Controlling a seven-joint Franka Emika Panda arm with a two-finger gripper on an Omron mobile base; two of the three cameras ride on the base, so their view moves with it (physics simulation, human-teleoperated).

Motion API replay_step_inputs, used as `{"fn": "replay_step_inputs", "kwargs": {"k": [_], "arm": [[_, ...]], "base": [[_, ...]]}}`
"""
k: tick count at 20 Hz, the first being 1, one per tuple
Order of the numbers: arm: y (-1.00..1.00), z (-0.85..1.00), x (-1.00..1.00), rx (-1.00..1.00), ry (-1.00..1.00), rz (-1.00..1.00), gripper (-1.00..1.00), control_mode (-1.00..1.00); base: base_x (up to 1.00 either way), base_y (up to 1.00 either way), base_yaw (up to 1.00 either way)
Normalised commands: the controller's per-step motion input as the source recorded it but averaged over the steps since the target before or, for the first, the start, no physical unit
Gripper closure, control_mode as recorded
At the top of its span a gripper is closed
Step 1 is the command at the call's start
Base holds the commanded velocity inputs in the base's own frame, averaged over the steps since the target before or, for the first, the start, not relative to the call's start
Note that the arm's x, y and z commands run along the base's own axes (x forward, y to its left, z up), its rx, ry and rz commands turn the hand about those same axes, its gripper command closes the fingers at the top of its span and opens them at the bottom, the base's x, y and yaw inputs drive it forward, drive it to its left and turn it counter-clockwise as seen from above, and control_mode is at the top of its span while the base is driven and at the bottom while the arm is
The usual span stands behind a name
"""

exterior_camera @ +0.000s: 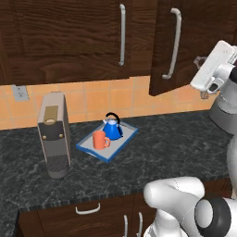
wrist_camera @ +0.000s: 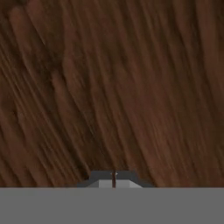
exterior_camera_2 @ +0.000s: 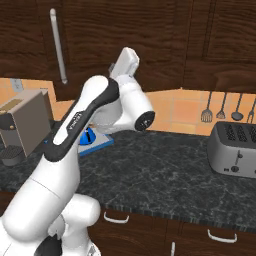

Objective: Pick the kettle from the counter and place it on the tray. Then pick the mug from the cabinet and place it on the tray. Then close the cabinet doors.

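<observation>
Wood grain, dark brown and streaky, fills your hand view right in front of the fingers (wrist_camera: 113, 180), whose two small dark tips stand pressed together with barely a slit between them and nothing held. You cannot tell from that view whether they touch the panel.

In the left base view, look at the upper right: the white hand sits just beside the right cabinet door (exterior_camera: 173, 41), which hangs ajar, its lower edge jutting out over the orange tiled wall. The left cabinet door (exterior_camera: 69, 37) lies flat and shut. Each carries a long vertical silver bar handle.

At the centre of that view you find the tray (exterior_camera: 127, 139), a flat grey rectangle with a raised blue rim, resting on the dark marbled stone counter (exterior_camera: 176, 143). On it stand the kettle (exterior_camera: 112, 127), a bright-blue cone with a black arched handle, and just beside it the mug (exterior_camera: 99, 140), a plain orange cylinder.

To the left of the tray stands a tall beige coffee machine (exterior_camera: 53, 134). At the right of the right base view sits a silver toaster (exterior_camera_2: 234, 149).
</observation>
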Motion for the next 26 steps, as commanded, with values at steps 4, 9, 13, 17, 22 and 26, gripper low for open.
{"fn": "replay_step_inputs", "kwargs": {"k": [4, 9, 13, 17, 22, 26], "arm": [[0.97, 0.0, 0.94, -0.13, 0.21, -0.26, 1.0, -1.0], [0.83, -0.02, 0.9, -0.08, 0.16, -0.32, 1.0, -1.0], [0.71, -0.13, 1.0, -0.02, 0.04, -0.25, 1.0, -1.0], [0.16, -0.19, 1.0, 0.0, 0.03, -0.12, 1.0, -1.0], [0.0, -0.08, 1.0, 0.0, 0.17, -0.02, 1.0, -1.0], [-0.04, -0.05, 1.0, 0.0, 0.22, 0.0, 1.0, -1.0]], "base": [[0.0, 0.0, 0.0], [0.0, 0.0, 0.0], [0.0, 0.0, 0.0], [0.0, 0.0, 0.0], [0.0, 0.0, 0.0], [0.0, 0.0, 0.0]]}}
